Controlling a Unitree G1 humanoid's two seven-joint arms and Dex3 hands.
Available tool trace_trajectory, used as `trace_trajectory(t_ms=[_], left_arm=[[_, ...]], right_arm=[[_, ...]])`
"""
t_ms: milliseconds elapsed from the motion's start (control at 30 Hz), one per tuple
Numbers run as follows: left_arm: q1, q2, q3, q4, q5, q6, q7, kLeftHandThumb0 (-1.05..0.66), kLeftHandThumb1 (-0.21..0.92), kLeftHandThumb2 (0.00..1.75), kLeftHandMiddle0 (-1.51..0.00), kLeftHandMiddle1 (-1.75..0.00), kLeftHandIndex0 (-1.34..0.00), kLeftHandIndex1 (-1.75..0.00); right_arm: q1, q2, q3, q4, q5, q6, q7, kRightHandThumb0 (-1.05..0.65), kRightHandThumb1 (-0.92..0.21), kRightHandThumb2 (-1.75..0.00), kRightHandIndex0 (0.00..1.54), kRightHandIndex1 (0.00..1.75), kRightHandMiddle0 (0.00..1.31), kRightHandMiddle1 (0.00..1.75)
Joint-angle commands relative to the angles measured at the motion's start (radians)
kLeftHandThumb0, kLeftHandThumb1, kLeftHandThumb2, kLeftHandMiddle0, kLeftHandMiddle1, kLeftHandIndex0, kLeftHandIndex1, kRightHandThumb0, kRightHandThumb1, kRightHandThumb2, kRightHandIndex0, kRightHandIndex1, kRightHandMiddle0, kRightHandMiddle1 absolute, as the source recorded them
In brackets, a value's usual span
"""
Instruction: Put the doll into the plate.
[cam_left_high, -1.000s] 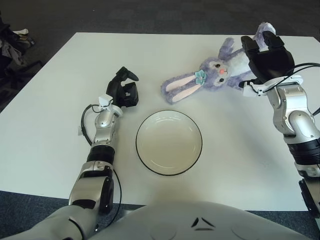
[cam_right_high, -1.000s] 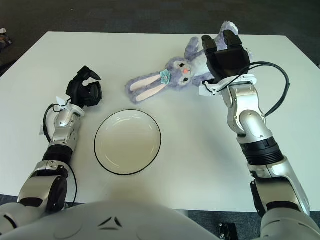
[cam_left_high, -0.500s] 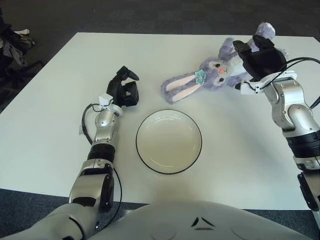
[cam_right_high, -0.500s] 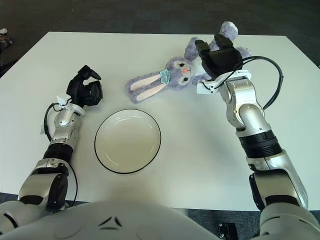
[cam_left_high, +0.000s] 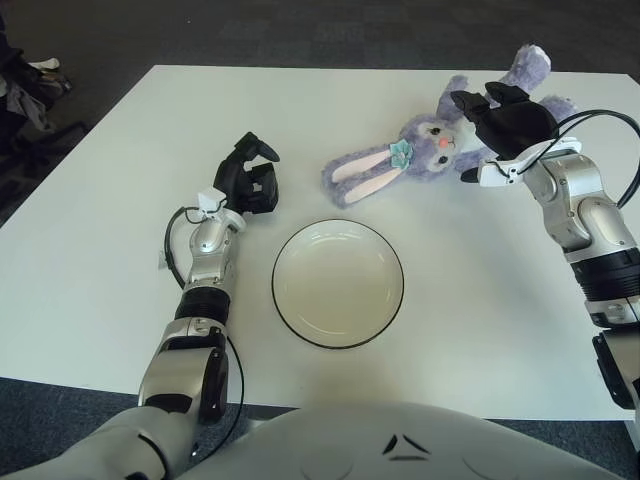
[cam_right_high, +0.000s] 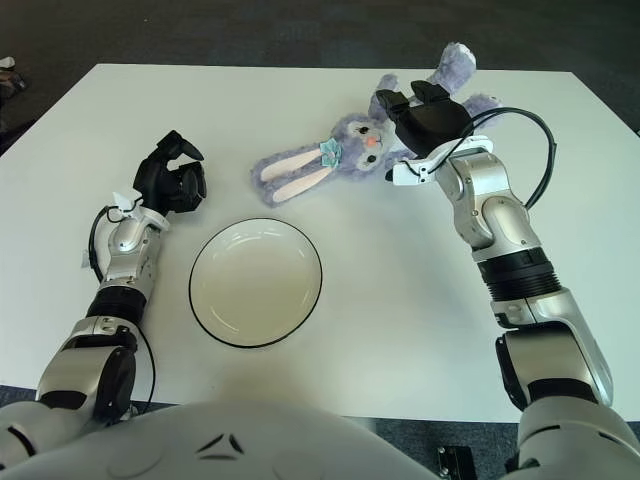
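Doll (cam_left_high: 420, 150), a purple plush rabbit with long pink-lined ears and a small teal bow, lies on its back across the far right part of the white surface (cam_left_high: 100, 260), its ears pointing toward the middle. My right robot hand (cam_left_high: 500, 122) sits over the doll's body, dark fingers spread above the plush; they have not closed on it. The plate (cam_left_high: 338, 285), round and cream with a dark rim, lies near the middle of the surface, close to me and apart from the doll's ears. My left robot hand (cam_left_high: 248, 178) shows just left of the plate, fingers curled, holding nothing.
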Motion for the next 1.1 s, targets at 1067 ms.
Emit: trace_trajectory(t_ms=[1067], left_arm=[[0.123, -0.046, 0.026, 0.084, -0.039, -0.035, -0.056, -0.45, 0.40, 1.22, -1.14, -1.75, -0.55, -1.75]], right_arm=[[-0.202, 0.036, 0.086, 0.277, 0.067, -0.070, 0.028, -0.89, -0.56, -0.65, 0.01, 0.18, 0.00, 0.34]])
